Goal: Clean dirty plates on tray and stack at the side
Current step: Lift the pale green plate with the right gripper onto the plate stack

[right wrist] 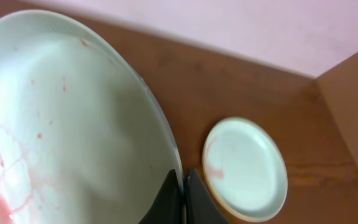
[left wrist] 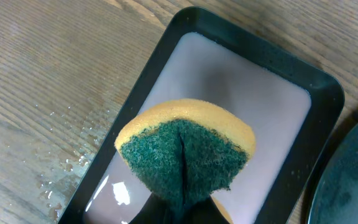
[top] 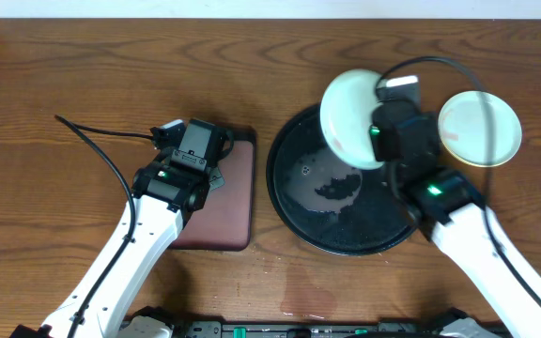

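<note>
My right gripper is shut on the rim of a pale mint-green plate. It holds the plate tilted above the far part of the round black tray. Faint reddish smears show on the plate's face. A second pale mint plate with a red smear lies on the bare wood to the right of the tray. A yellowish rim shows under it. My left gripper is shut on a folded yellow-and-green sponge.
The sponge hangs over a small rectangular maroon tray left of the black tray, whose edge shows in the left wrist view. Water drops lie on the wood beside it. A wet patch marks the front table edge.
</note>
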You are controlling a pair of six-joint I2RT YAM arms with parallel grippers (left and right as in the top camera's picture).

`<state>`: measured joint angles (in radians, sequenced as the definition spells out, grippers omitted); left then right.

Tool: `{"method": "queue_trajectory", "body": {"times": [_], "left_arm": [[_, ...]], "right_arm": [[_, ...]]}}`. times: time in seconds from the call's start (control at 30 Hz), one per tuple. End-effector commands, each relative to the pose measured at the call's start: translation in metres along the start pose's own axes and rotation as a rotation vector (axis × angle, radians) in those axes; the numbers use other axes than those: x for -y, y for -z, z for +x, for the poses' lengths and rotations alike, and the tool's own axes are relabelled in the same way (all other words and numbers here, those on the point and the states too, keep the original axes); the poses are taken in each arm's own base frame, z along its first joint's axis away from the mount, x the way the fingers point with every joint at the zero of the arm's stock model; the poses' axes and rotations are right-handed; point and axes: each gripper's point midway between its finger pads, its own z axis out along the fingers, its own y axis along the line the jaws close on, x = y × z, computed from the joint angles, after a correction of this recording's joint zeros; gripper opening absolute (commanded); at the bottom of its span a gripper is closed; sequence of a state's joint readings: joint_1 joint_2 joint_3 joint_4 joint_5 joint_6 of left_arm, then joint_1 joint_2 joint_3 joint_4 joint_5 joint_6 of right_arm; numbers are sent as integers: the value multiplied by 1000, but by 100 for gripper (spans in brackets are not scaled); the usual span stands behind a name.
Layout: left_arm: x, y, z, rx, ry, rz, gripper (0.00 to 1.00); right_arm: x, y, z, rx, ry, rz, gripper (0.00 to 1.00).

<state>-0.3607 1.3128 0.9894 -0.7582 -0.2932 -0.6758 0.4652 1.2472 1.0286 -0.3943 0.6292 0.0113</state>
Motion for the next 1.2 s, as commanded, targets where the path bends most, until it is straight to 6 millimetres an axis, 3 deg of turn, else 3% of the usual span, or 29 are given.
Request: {"method": "queue_trajectory", "body": {"times": [0.0, 0.17, 0.2, 0.27, 0.33, 0.4, 0.47, 0.6, 0.7, 1.0, 1.07, 1.17], "left_arm": [[-2, -2, 0, 2, 5, -9, 8], [0, -2, -2, 12, 28, 1, 8], [0, -2, -2, 12, 29, 1, 8], [0, -2, -2, 12, 28, 1, 8], [0, -2, -2, 11, 27, 0, 8], [0, -2, -2, 12, 29, 1, 8], [0, -2, -2, 12, 44, 1, 8], [0, -2, -2, 11, 59, 2, 8], [0, -2, -2, 10, 58, 2, 8], [0, -2, -2, 11, 58, 2, 8], [0, -2, -2, 11, 59, 2, 8], [0, -2, -2, 11, 59, 2, 8]], "right_arm": [[22, 14, -20, 63, -107, 0, 1], [20, -37, 58, -130, -27, 72, 1], [28, -42, 69, -162, -3, 133, 1], [50, -38, 71, -167, 36, 299, 1], [78, -17, 53, -98, 38, 534, 1], [107, 22, 22, 10, 1, 815, 1], [110, 37, -1, 44, -7, 871, 1], [86, 46, -53, 137, 162, 738, 1], [68, 58, -77, 222, 254, 678, 1], [8, 55, -90, 279, 698, 524, 1], [1, 52, -90, 279, 800, 505, 1], [-1, 51, -90, 283, 814, 497, 1]]}}
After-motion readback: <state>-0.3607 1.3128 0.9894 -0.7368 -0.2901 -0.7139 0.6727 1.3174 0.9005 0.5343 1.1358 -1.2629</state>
